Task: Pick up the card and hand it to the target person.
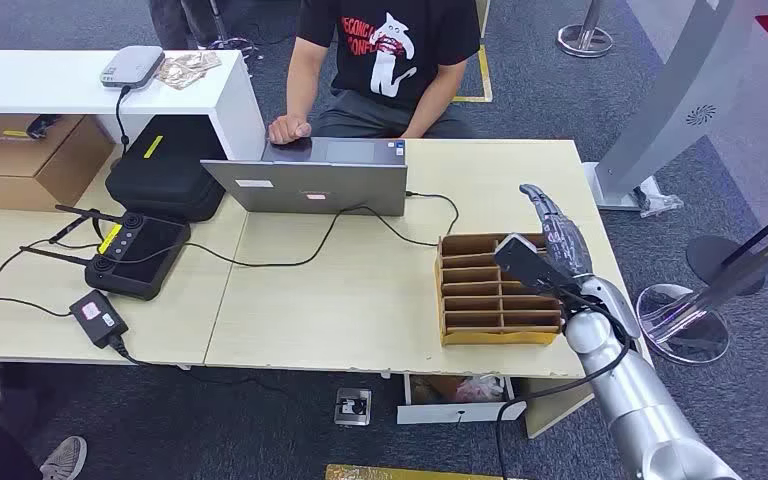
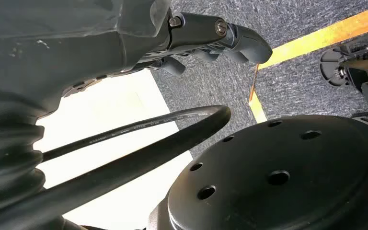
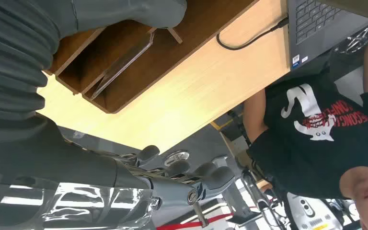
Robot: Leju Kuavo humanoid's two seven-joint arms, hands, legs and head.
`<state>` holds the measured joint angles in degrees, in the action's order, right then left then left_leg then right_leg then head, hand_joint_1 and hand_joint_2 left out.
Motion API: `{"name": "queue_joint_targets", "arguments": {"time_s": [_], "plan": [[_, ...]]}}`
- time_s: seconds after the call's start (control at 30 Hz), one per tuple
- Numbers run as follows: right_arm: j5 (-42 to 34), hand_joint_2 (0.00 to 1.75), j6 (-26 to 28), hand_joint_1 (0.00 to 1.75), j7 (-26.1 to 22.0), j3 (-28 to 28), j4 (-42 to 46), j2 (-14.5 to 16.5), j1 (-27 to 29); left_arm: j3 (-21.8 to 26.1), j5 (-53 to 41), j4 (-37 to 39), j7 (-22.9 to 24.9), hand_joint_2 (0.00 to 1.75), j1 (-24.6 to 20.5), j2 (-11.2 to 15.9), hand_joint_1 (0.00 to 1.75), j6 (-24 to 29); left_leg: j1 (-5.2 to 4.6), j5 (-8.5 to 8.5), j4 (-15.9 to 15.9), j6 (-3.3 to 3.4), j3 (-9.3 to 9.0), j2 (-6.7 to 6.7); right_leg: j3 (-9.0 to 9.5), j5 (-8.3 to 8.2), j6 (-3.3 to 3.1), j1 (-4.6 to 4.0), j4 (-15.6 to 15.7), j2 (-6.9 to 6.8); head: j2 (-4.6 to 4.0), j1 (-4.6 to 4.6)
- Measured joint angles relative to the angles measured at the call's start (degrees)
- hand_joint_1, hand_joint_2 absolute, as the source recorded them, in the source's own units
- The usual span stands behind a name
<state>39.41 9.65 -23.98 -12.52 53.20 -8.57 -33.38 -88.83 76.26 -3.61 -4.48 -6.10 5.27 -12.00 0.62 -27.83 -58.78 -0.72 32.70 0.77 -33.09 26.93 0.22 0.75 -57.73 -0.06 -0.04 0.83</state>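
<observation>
1. The right hand (image 1: 557,232) is raised over the right end of the cardboard organizer (image 1: 490,290), near the table's right edge. Its fingers (image 3: 206,177) are extended and slightly apart, and nothing is held in them.
2. The right arm (image 1: 630,390) enters from the lower right and crosses the table's front right corner.
3. The left hand (image 2: 211,38) appears in the left wrist view with its fingers extended. No object is visible in them. The carpeted floor (image 2: 311,67) lies below it.
4. The cardboard organizer rests on the light wooden table (image 1: 360,300), toward its front right corner. Dividers split it into rows of narrow slots.
5. The card (image 3: 122,64) is a thin, clear, flat piece. It stands tilted inside one organizer slot at the end closest to the right hand. It is not touched by the hand.
6. A person in a black printed T-shirt (image 1: 390,50) sits at the far edge of the table, with one hand (image 1: 288,128) on an open grey laptop (image 1: 310,180).
7. A black cable (image 1: 380,220) runs from the laptop across the table.
8. On the adjoining table at the left lie a black controller with antennas (image 1: 135,255), a black case (image 1: 165,175) and a small power adapter (image 1: 98,315).
</observation>
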Motion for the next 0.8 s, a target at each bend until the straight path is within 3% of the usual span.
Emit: {"name": "queue_joint_targets", "arguments": {"time_s": [0.8], "plan": [[2.73, 1.75, 0.37, 0.4, 1.53, 0.0, 5.86, -1.49, 6.08, 0.0, -0.08, 0.0, 0.08, 1.75, 0.01, 0.01, 0.0, -0.05, 0.0, -0.01, 0.0, 0.0, 0.0, -0.03, -0.02, 0.0, 0.0, 0.0, 0.0, 0.02, 0.0, 0.0]]}}
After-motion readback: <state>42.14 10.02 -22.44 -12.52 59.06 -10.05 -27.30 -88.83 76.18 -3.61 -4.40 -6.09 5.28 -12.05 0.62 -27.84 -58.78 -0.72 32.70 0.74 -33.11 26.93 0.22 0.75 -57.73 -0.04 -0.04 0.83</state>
